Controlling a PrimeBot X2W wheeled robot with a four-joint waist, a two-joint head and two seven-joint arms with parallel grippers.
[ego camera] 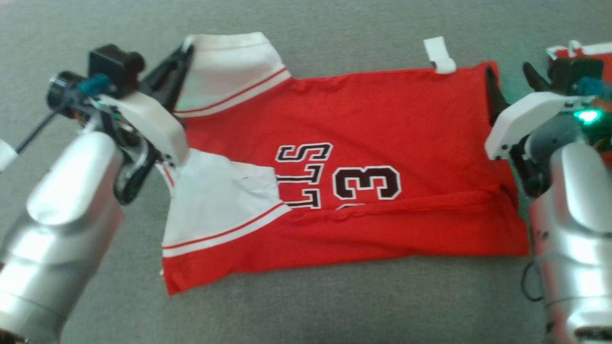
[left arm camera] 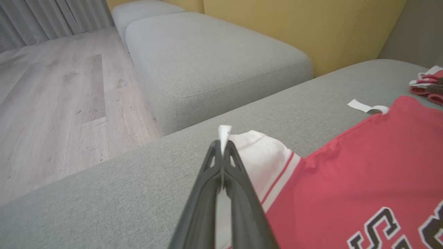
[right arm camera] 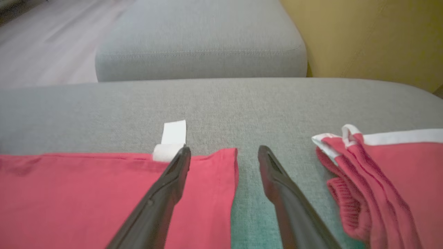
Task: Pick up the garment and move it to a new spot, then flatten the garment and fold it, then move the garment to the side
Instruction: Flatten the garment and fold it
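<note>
Jersey (ego camera: 373,138), red with white sleeves, lies flat mid-cushion (ego camera: 334,296). The left gripper (left arm camera: 224,145) is pinched tight on the sleeve (ego camera: 229,67) nearest the far edge. The right gripper (right arm camera: 225,150) stands wide, one finger over the hem corner. A second red garment (right arm camera: 387,166) lies bunched just beside it.

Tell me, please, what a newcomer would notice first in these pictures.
The red jersey with black numbers lies spread on the grey sofa cushion. The left gripper is shut on the corner of its white sleeve, and the right gripper stands open astride the opposite edge.
</note>
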